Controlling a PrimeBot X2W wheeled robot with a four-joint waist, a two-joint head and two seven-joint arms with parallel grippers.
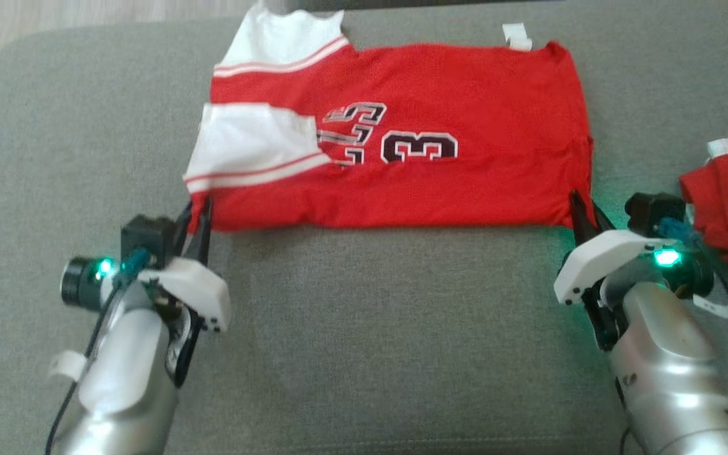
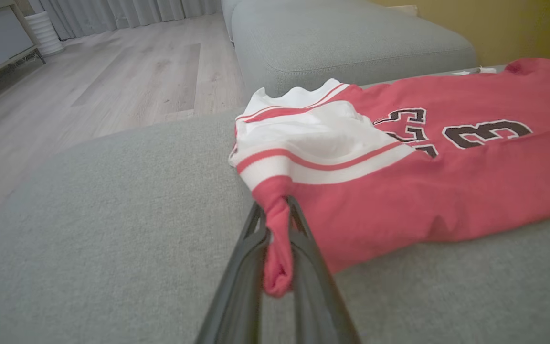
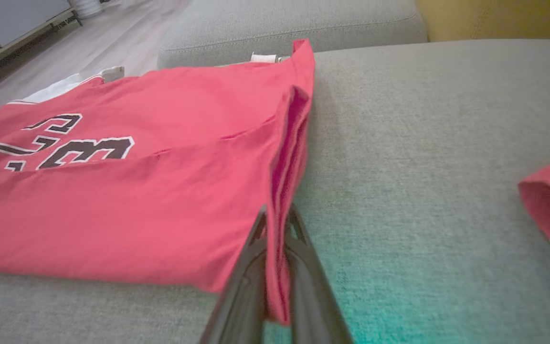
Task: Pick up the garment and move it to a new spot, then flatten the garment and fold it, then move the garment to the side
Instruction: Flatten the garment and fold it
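The jersey [image 1: 402,158] lies spread across the far half of the cushion [image 1: 370,341], number side up, its white sleeves toward the far-left corner and its hem end toward the right edge. It looks flat, and part of the folding appears done: one white sleeve is turned in over the red front, and in the right wrist view the hem end shows stacked layers rather than a single sheet.

The left gripper [image 1: 198,218] is pressed together on the jersey's near-left corner — the left wrist view shows a bunch of red cloth squeezed between its fingers [image 2: 313,258]. The right gripper [image 1: 582,212] is likewise pinched on the near-right corner, with the layered edge running up between its fingers [image 3: 251,267].

So the move and the flattening seem finished, and the fold is mid-way — both near corners are held, probably to be pulled straight and then let go. After that, shifting the folded jersey aside remains. A second red garment [image 1: 727,202] sits at the cushion's right edge, just beside the right gripper.
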